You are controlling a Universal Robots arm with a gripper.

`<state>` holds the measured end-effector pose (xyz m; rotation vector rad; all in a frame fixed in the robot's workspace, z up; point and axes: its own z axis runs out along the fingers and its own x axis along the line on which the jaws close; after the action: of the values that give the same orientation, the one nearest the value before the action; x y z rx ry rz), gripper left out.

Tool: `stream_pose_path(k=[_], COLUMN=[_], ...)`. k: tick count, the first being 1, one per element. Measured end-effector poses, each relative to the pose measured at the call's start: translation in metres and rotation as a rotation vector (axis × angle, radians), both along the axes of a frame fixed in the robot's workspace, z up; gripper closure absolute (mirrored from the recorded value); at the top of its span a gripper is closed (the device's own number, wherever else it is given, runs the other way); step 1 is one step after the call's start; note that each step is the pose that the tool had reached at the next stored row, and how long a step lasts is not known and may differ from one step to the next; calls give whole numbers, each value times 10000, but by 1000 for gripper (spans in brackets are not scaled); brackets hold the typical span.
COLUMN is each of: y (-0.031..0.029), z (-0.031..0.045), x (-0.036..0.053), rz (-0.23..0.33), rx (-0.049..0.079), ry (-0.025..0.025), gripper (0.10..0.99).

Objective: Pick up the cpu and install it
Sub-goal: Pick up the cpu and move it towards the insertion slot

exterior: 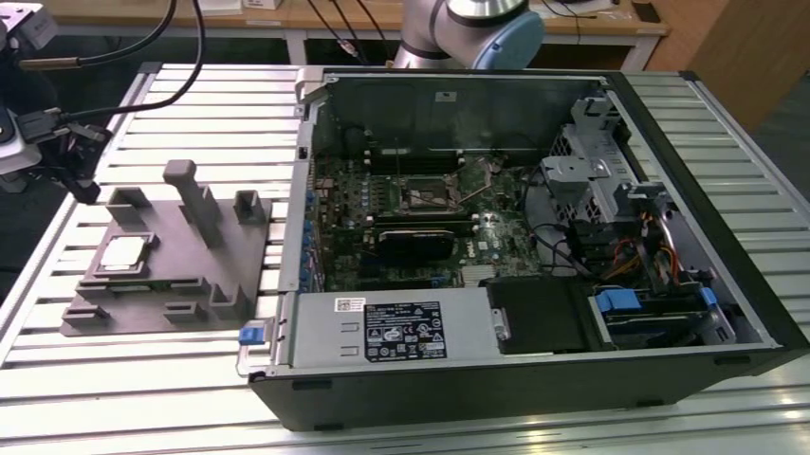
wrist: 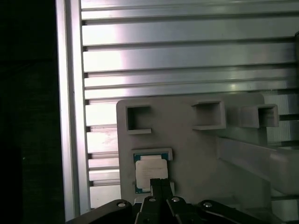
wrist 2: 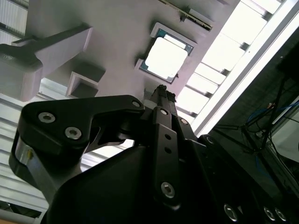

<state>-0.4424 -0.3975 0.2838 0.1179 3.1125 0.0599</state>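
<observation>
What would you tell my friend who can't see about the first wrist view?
The shut gripper points at the cpu, a small silver square seated in a grey plastic fixture. The fixture lies on a table of metal slats.

1. No print can be made out.
2. A black label (exterior: 405, 332) with tiny white marks lies on the power supply (exterior: 317, 336), illegible.
3. A small white sticker (exterior: 349, 303) sits just beside that black label, equally illegible.
</observation>
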Motion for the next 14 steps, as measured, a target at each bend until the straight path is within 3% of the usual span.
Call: stream_pose_path(k=[14], y=[0], z=[-36], x=[-89], rz=[0], rx=[-5], ry=[-1], gripper=[980])
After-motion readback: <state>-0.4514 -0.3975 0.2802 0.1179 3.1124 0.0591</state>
